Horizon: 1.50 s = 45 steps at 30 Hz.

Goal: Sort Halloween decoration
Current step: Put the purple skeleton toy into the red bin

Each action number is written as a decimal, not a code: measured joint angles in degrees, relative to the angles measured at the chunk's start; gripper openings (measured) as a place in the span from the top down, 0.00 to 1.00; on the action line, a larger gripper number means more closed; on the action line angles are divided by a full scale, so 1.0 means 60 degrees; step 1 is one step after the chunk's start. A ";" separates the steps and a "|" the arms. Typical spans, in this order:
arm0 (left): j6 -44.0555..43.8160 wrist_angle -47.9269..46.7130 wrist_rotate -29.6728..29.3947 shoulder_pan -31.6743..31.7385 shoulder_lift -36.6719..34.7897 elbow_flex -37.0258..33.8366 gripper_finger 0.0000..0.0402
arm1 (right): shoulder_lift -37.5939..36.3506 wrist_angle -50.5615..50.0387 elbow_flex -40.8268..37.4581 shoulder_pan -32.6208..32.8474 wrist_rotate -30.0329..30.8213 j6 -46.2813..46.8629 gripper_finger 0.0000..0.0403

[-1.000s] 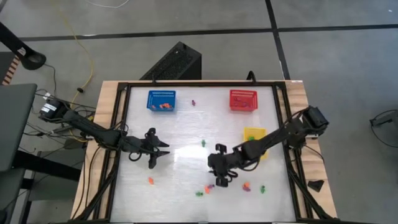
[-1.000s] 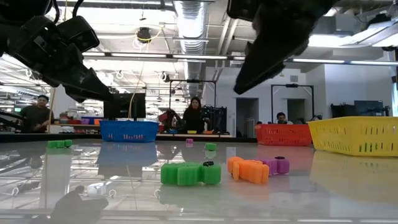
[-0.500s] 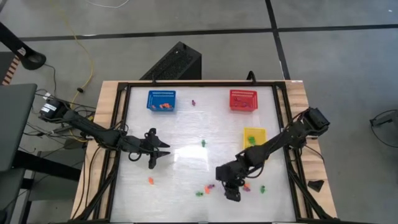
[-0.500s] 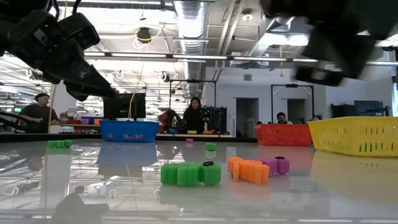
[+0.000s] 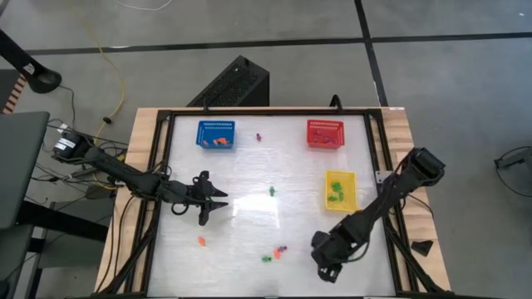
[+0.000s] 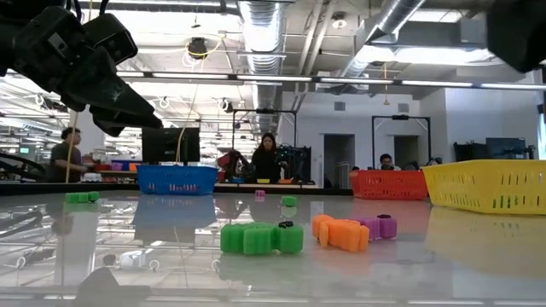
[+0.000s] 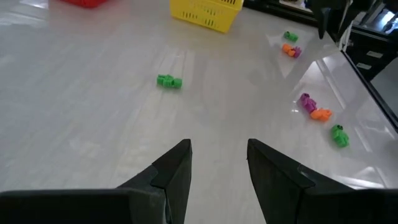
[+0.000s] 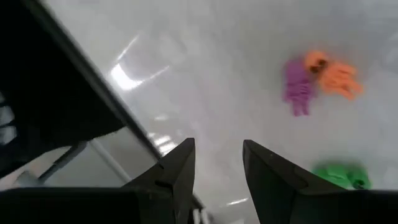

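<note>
Trinkets (image 6: 261, 238) lie flat, long axes differing; both tools (image 5: 214, 202) (image 8: 216, 163) spread apart, empty.

blue and red baskets (image 5: 216, 134) at table's (image 5: 249, 183) far side | trinkets (image 5: 273, 253) near front edge

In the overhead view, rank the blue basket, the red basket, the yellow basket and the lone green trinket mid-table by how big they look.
1-3. blue basket, red basket and yellow basket: they look much alike, so no ranking.
4. green trinket: far smaller.
</note>
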 joint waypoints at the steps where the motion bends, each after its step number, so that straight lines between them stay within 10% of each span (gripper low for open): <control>1: 0.0000 0.0000 0.0000 0.0000 0.0000 0.0000 0.64 | 0.0000 -0.0130 0.0000 0.0093 0.0253 0.0157 0.59; 8: 0.0004 0.0000 -0.0007 0.0000 0.0000 0.0000 0.64 | -0.0002 -0.1044 -0.0004 0.0443 0.1945 0.1038 0.59; 26: 0.0011 -0.0004 -0.0069 0.0000 0.0000 0.0000 0.64 | 0.1659 -0.0446 0.0015 0.0617 0.2250 0.0524 0.59; 38: 0.0005 -0.0007 -0.0086 -0.0002 0.0003 0.0000 0.64 | 0.0997 -0.0291 -0.0018 0.0319 0.2677 -0.0199 0.93; 45: 0.0007 -0.0052 -0.0087 -0.0001 0.0004 0.0000 0.64 | -0.0077 0.0534 -0.0015 0.0088 0.3016 -0.1226 0.95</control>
